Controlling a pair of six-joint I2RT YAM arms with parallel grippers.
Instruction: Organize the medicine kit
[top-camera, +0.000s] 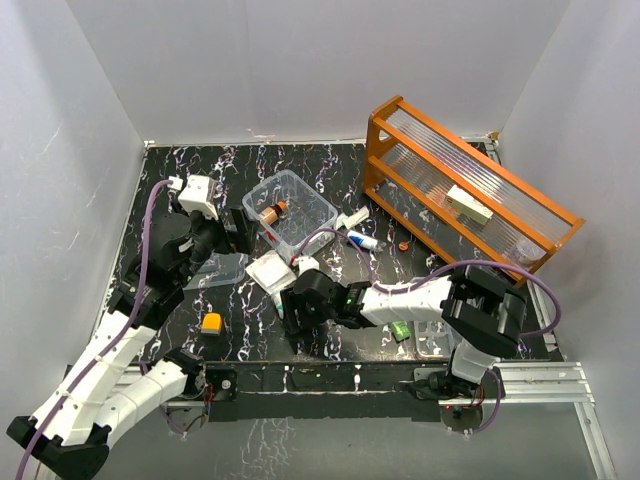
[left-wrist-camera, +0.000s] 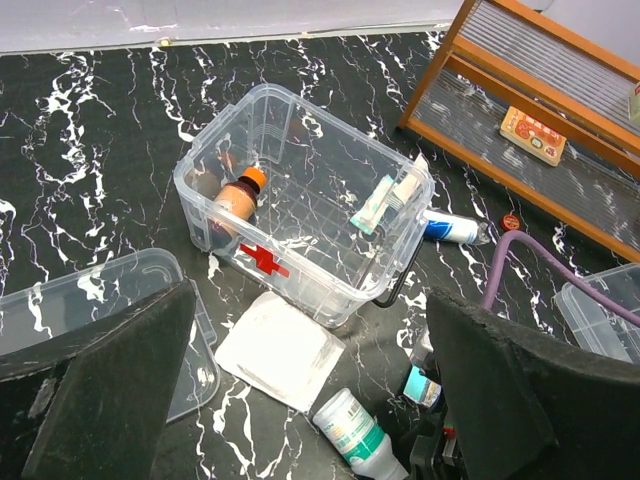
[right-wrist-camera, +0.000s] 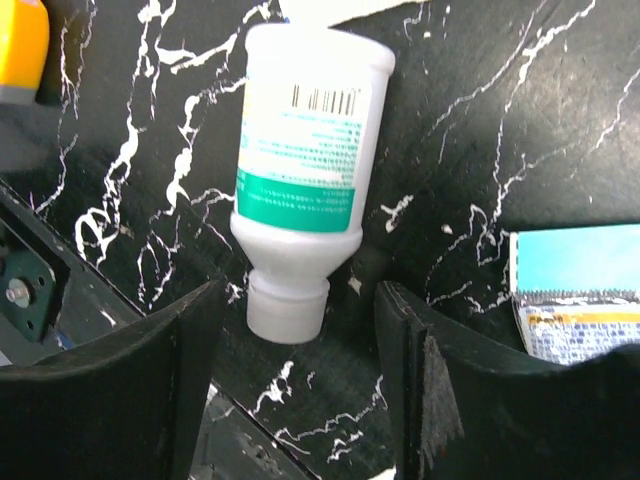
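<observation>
The medicine kit box (top-camera: 292, 214) is a clear tub with a red cross (left-wrist-camera: 262, 260), standing open at the table's middle. A brown bottle (left-wrist-camera: 238, 196) lies in it, and a tube (left-wrist-camera: 386, 200) lies just to its right. Its clear lid (left-wrist-camera: 70, 300) lies to the left, and the compartment tray (top-camera: 436, 337) lies front right. My left gripper (left-wrist-camera: 310, 400) hovers open and empty just left of the box. My right gripper (right-wrist-camera: 300, 390) is open at the table, and the cap of a lying white-and-green bottle (right-wrist-camera: 305, 170) sits just between its fingertips (right-wrist-camera: 455, 380).
A white gauze pad (left-wrist-camera: 280, 348) lies in front of the box, and a blue-white tube (left-wrist-camera: 448, 228) to its right. A blue sachet (right-wrist-camera: 580, 290), a yellow block (top-camera: 211, 322) and a green item (top-camera: 401, 330) lie near the front. The orange rack (top-camera: 470, 190) stands back right.
</observation>
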